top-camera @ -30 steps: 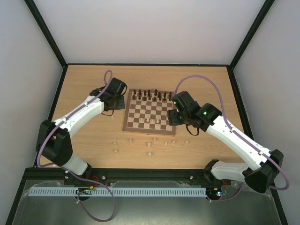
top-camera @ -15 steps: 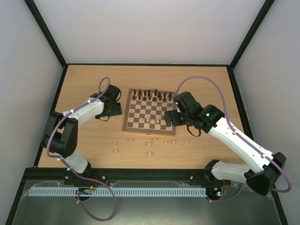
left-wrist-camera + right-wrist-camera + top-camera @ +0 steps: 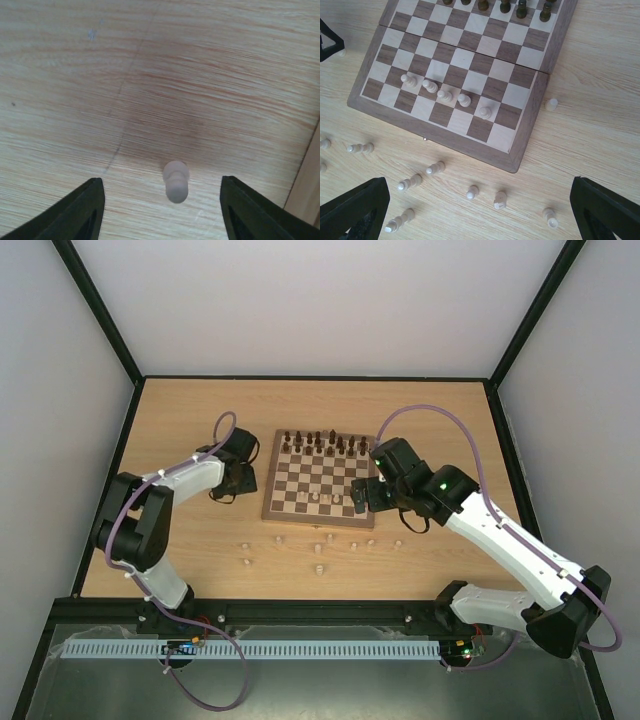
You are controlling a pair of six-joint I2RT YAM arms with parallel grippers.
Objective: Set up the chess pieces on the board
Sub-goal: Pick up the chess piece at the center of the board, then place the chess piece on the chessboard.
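The board (image 3: 315,519) lies mid-table; its border also shows in the right wrist view (image 3: 440,136). Several pale pawns (image 3: 442,95) stand in a row on its near half, seen from above too (image 3: 318,498). More pale pieces (image 3: 320,545) are scattered on the table in front of it, all standing upright (image 3: 436,168). My left gripper (image 3: 236,480) is low, just left of the board, open around one pale pawn (image 3: 176,181) standing between its fingertips without touching them. My right gripper (image 3: 368,496) hovers over the board's near right corner, open and empty (image 3: 480,215).
Dark brown pieces (image 3: 320,443) line the board's far rows (image 3: 520,7). One pale piece (image 3: 551,104) sits on the table just right of the board. Black frame rails and grey walls bound the tabletop (image 3: 180,430).
My left gripper has swung nearer and lower, from beside the board's far left corner to beside its left edge, over the pawn. My right gripper has shifted slightly.
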